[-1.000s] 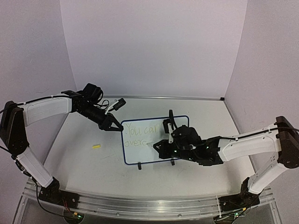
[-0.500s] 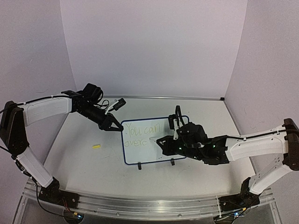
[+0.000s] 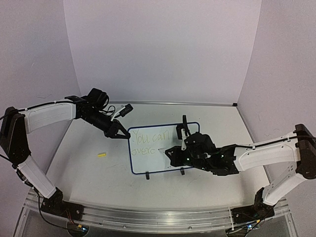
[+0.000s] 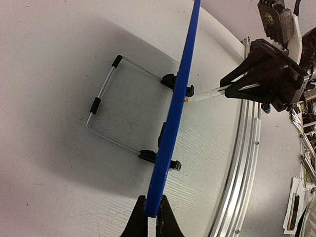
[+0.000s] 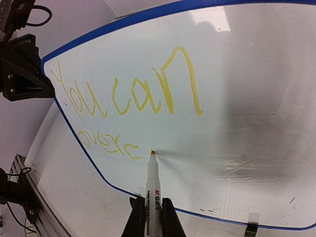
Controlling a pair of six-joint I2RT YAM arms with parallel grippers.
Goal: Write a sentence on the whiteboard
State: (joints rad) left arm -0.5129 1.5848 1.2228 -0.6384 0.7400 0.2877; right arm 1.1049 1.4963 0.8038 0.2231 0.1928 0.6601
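Note:
The whiteboard (image 3: pixel 153 158), white with a blue frame, stands mid-table. It also shows in the right wrist view (image 5: pixel 247 113) and edge-on in the left wrist view (image 4: pixel 173 123). The sentence (image 5: pixel 123 98) reads "You can" with "overc" below it in yellow. My left gripper (image 4: pixel 150 217) is shut on the board's blue corner (image 3: pixel 129 131). My right gripper (image 5: pixel 150 217) is shut on a white marker (image 5: pixel 152 182) whose orange tip touches the board just right of "overc". In the top view the right gripper (image 3: pixel 170 152) sits in front of the board's lower middle.
A small yellow marker cap (image 3: pixel 101 154) lies on the table left of the board. The board's wire stand (image 4: pixel 106 108) rests behind it. An aluminium rail (image 3: pixel 148 217) runs along the near table edge. White walls enclose the table.
My right gripper lifted up and right over the board half a second ago, then came back down to the second line. The left arm has not moved.

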